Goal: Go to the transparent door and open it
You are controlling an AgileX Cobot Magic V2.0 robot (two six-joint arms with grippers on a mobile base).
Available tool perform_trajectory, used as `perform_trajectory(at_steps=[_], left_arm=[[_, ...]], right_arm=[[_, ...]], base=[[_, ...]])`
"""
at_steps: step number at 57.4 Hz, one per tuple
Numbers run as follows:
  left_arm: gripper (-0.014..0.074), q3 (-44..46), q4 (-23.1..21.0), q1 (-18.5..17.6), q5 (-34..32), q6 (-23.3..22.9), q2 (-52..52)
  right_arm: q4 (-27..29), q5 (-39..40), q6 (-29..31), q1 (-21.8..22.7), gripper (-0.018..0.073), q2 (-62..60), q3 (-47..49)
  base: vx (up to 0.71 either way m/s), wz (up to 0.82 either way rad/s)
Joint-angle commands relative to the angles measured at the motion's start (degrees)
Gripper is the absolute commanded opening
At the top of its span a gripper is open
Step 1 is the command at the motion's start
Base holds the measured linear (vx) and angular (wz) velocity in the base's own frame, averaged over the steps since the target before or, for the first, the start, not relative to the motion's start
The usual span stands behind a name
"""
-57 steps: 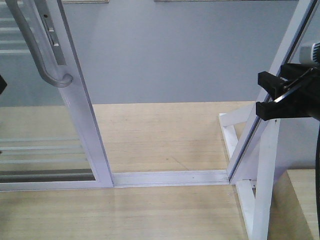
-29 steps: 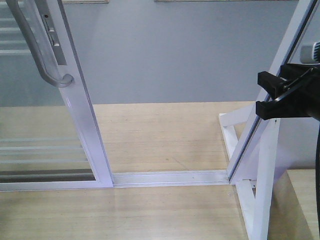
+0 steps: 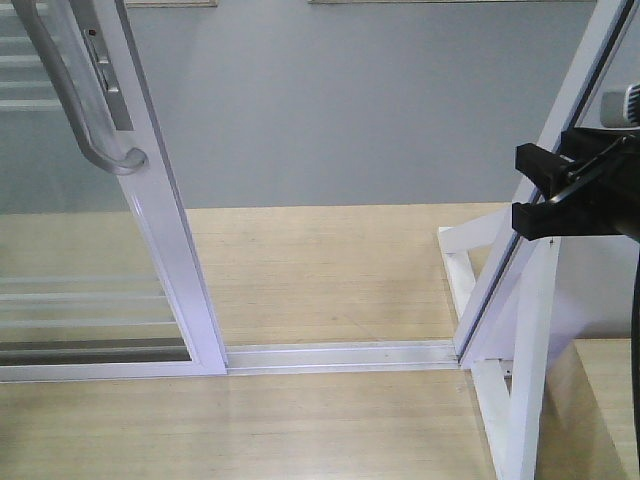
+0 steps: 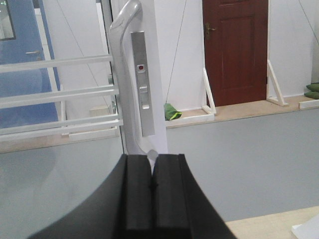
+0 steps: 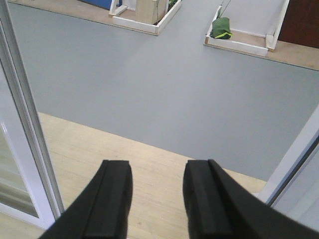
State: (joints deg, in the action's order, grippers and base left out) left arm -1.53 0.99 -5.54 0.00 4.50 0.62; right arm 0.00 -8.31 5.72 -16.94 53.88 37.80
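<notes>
Two end effectors, left pressed together, right spread, wooden floor, transparent door.

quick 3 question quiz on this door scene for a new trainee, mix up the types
1. True or false: the left gripper has its black fingers pressed together.
2. Which side of the white-framed transparent sliding door carries the curved grey metal pull handle in the front view? A) left B) right
3. Fill in: the right gripper is ____.

Key: 1 true. 2 B: on the door's right-hand frame edge. 3 open, nothing between the fingers.
</notes>
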Motion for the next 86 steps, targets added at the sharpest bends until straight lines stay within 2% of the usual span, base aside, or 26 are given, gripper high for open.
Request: perform_trajectory(at_steps=[1,36,44,52,61,66,73,86], left_arm=[[-0.0006,-1.3,-0.6,-0.2,-3.8,-0.5,0.2],[-0.0006,-1.3,-0.6,-0.2,-3.8,-0.5,0.2],[-0.0006,-1.3,-0.6,-0.2,-3.8,-0.5,0.2],[-0.0006,-1.3,-0.6,-0.2,-3.8,-0.5,0.2],[-0.0006,-1.3,-0.6,-0.2,-3.8,-0.5,0.2],[-0.0006,-1.3,-0.6,-0.2,-3.8,-0.5,0.2],[-0.0006,-1.3,-0.6,-0.2,-3.8,-0.5,0.2],[-0.0006,-1.3,-0.6,-0.2,-3.8,-0.5,0.2]], right_arm=[[0.0,4.2,0.2,0.3,0.0333,-0.4,1.7],[-0.4,3.5,0.4,0.3,0.0333,-0.4,1.6],[-0.9,2.6,2.9,1.1,0.0288,-3.4,0.5],[0.0,5.6,2.9,6.3,0.0155,-9.6,-4.5],[0.0,9.7,-1.5,13.9,-0.0015,-19.7,-12.3],[0.0,9.9,-1.7,18.3,-0.0011,-25.7,-16.1],[-0.3,9.8,-1.7,22.4,-0.0010,-33.1,-22.1],[0.0,9.8,-1.7,23.6,-0.0008,-45.7,-34.2]], base=[[0.00,0.00],[0.00,0.00],[0.00,0.00],[0.00,0.00],[0.00,0.00],[0.00,0.00],[0.00,0.00],[0.00,0.00]])
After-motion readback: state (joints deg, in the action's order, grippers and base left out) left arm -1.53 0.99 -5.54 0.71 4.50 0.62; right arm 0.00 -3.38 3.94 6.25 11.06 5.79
